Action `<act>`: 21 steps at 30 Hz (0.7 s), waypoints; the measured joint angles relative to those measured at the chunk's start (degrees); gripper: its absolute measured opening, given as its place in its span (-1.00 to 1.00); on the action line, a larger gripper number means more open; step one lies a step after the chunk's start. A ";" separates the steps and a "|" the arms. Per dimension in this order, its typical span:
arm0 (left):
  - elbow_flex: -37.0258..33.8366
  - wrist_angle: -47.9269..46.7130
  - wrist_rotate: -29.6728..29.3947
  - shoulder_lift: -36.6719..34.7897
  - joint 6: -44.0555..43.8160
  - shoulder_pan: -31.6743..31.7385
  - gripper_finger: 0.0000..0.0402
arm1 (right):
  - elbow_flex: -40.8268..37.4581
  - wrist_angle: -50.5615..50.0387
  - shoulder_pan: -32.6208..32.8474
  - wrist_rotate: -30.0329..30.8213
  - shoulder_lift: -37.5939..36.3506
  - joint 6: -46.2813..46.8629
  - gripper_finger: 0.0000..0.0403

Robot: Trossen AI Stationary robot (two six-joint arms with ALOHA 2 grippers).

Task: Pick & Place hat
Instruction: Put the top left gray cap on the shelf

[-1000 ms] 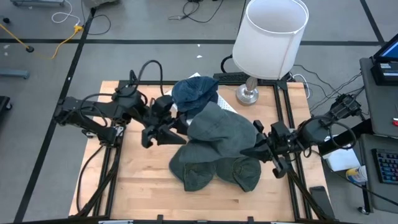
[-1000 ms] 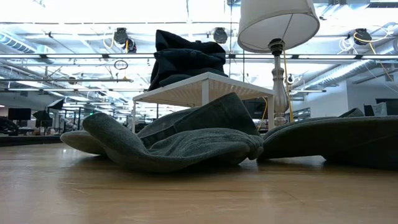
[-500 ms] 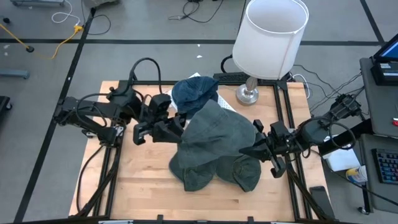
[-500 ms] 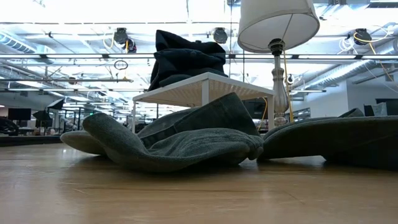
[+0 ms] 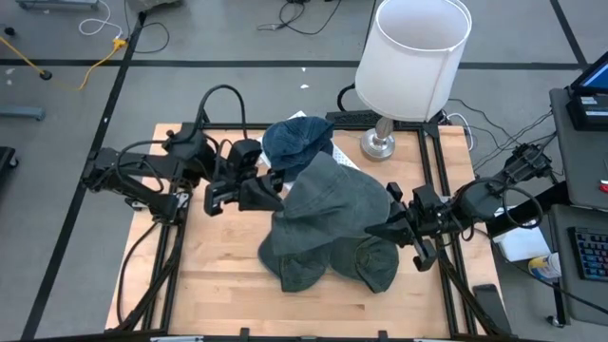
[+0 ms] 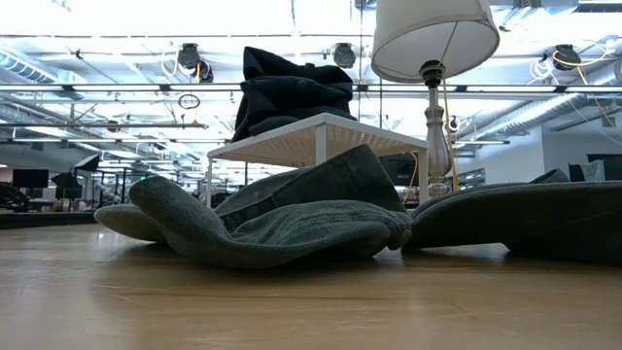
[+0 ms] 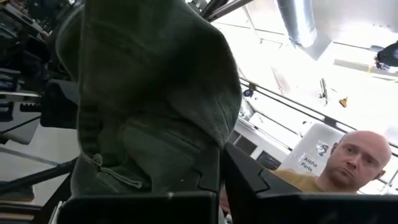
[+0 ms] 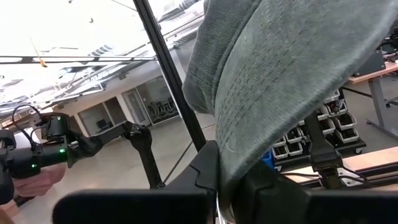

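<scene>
High view: grey-green hat [image 5: 332, 199] raised over two more hats [image 5: 328, 264] on the table [image 5: 218, 275]; left gripper [image 5: 275, 190] at its left edge, right gripper [image 5: 388, 228] at its right. Left wrist view: fingers [image 7: 239, 174] pinched tight on hat cloth. Right wrist view: fingers [image 8: 205, 168] likewise clamped on hat fabric.

Hat [image 5: 332, 204] held up btwn grippers, lamp [image 5: 410, 66] behind, hats [image 5: 328, 264] below

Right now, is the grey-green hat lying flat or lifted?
Lifted. The hat hangs stretched between the left pincer and right pincer, both shut on its edges, above two hats on the table.
</scene>
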 joint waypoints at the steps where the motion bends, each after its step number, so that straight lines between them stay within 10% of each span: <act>1: 0.00 0.00 0.08 0.00 -0.31 0.25 -0.97 | 0.00 0.00 0.00 -0.01 0.00 0.00 -0.93; 13: 0.00 -0.57 11.26 -0.51 -8.76 6.58 -0.99 | 0.00 -2.91 1.24 -0.20 0.00 0.49 -0.19; 21: -0.02 -0.35 22.30 -1.77 -14.85 14.59 -0.99 | -0.01 -10.19 5.06 -0.23 0.00 6.45 -0.11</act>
